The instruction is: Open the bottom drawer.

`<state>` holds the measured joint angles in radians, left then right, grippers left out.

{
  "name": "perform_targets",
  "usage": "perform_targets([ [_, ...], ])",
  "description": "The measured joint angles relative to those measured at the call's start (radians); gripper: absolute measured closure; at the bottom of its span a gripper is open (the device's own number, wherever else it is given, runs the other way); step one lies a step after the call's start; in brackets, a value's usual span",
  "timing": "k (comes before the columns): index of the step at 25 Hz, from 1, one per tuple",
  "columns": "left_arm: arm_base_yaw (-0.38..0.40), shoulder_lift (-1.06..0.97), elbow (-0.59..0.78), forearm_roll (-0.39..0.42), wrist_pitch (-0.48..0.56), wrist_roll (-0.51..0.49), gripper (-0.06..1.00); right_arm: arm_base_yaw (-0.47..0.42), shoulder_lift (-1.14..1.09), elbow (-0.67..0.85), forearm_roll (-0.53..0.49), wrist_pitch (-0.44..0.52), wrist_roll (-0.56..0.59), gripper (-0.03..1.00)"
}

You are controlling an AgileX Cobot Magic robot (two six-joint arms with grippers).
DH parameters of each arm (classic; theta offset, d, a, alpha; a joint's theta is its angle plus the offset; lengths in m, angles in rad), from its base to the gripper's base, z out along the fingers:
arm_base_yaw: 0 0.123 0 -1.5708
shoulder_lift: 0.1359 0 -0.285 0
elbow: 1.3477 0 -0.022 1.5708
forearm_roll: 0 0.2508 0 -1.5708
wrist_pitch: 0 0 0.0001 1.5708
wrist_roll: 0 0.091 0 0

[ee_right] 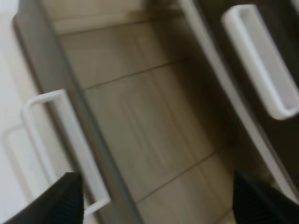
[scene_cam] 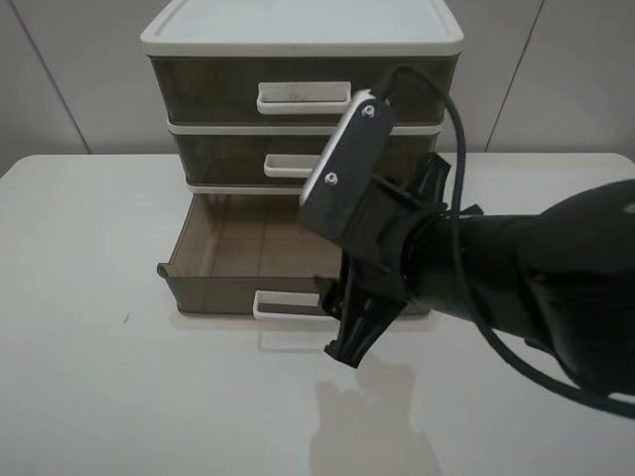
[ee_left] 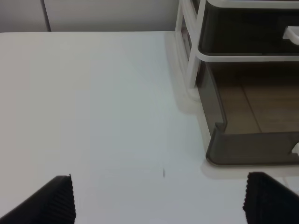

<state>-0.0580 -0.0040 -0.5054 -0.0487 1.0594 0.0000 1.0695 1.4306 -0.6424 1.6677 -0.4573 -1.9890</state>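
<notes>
The bottom drawer point(scene_cam: 213, 291) of the three-drawer unit is pulled out and its brown floor shows empty. Its small white loop handle point(scene_cam: 283, 305) sits on the front wall. My right gripper point(scene_cam: 352, 327) hangs just above the drawer's front right part, next to the handle, open and empty. In the right wrist view the open gripper point(ee_right: 161, 203) looks down on the drawer floor point(ee_right: 140, 116) and the handle point(ee_right: 60, 140). My left gripper point(ee_left: 161, 205) is open and empty over the bare table, left of the drawer's corner point(ee_left: 219, 149).
The middle drawer point(scene_cam: 223, 159) and the taller top drawer point(scene_cam: 208, 94) are shut, each with a white handle. The unit stands at the back middle of a white table point(scene_cam: 119, 387). My right arm point(scene_cam: 536, 288) covers the table's right side.
</notes>
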Motion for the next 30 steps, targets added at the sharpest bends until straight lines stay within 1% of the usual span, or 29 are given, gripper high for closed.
perform_targets([
  [2,0.000,0.000,0.000,0.000,0.000,0.000,0.20,-0.039,-0.037,0.000,-0.005,-0.001,0.024,0.31],
  [4,0.000,0.000,0.000,0.000,0.000,0.000,0.20,-0.092,-0.070,0.000,-0.045,0.001,0.047,0.31],
  [6,0.000,0.000,0.000,0.000,0.000,0.000,0.20,-0.154,-0.091,0.000,-0.129,0.021,0.098,0.31],
  [8,0.000,0.000,0.000,0.000,0.000,0.000,0.20,-0.237,-0.101,0.000,-0.254,0.076,0.199,0.31],
  [11,0.000,0.000,0.000,0.000,0.000,0.000,0.20,-0.366,-0.102,0.000,-0.453,0.227,0.491,0.31],
  [12,0.000,0.000,0.000,0.000,0.000,0.000,0.20,-0.449,-0.102,0.000,-0.597,0.376,0.761,0.31],
  [13,0.000,0.000,0.000,0.000,0.000,0.000,0.20,-0.494,-0.103,-0.002,-0.677,0.451,0.896,0.31],
  [15,0.000,0.000,0.000,0.000,0.000,0.000,0.20,-0.580,-0.119,-0.010,-0.819,0.596,1.137,0.31],
  [17,0.000,0.000,0.000,0.000,0.000,0.000,0.20,-0.677,-0.155,-0.025,-0.983,0.728,1.380,0.31],
  [20,0.000,0.000,0.000,0.000,0.000,0.000,0.20,-0.823,-0.232,-0.053,-1.226,0.936,1.681,0.31],
  [22,0.000,0.000,0.000,0.000,0.000,0.000,0.20,-0.917,-0.293,-0.079,-1.366,1.063,1.821,0.31],
  [24,0.000,0.000,0.000,0.000,0.000,0.000,0.20,-1.002,-0.370,-0.095,-1.485,1.178,1.918,0.31],
  [25,0.000,0.000,0.000,0.000,0.000,0.000,0.20,-1.030,-0.410,-0.098,-1.528,1.213,1.947,0.31],
  [27,0.000,0.000,0.000,0.000,0.000,0.000,0.20,-1.055,-0.518,-0.099,-1.597,1.278,1.996,0.31],
  [30,0.000,0.000,0.000,0.000,0.000,0.000,0.20,-1.062,-0.694,-0.103,-1.704,1.346,2.041,0.31],
])
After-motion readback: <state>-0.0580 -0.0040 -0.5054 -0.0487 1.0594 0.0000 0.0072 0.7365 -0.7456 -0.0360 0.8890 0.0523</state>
